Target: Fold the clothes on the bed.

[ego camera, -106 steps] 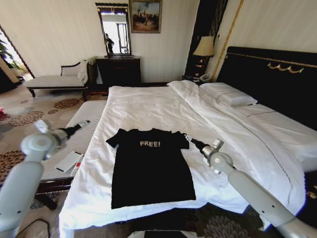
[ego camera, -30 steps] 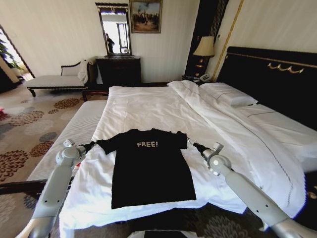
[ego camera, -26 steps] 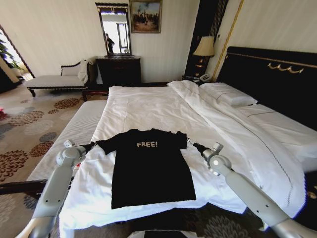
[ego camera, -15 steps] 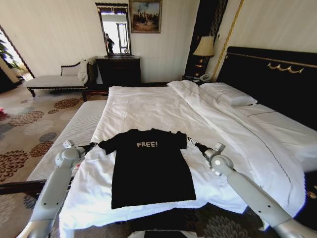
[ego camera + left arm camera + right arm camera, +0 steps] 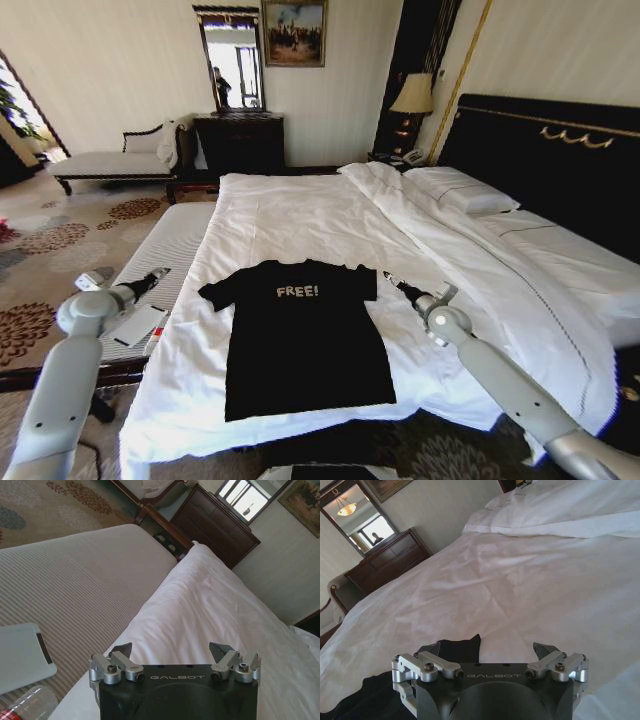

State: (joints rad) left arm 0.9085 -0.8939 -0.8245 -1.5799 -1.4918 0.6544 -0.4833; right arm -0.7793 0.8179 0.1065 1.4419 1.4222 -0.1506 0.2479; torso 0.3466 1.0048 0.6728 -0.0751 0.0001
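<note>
The clothes, one black T-shirt with white "FREE!" on the chest, lie flat and face up near the foot of the bed. My left gripper hangs open off the bed's left side, over the striped bench and clear of the left sleeve. In its wrist view the left gripper holds nothing, with white sheet beyond. My right gripper hovers open just past the right sleeve. The right wrist view has the right gripper apart and empty, a black sleeve tip lying under it.
A striped bench runs along the bed's left side with a flat white device and a bottle on it. A folded duvet and pillows lie right of the shirt. A dresser stands behind.
My left gripper has let go of the left sleeve and pulled away leftward over the bench. The sleeve has stayed where it was. My right gripper has eased a little away from the right sleeve.
</note>
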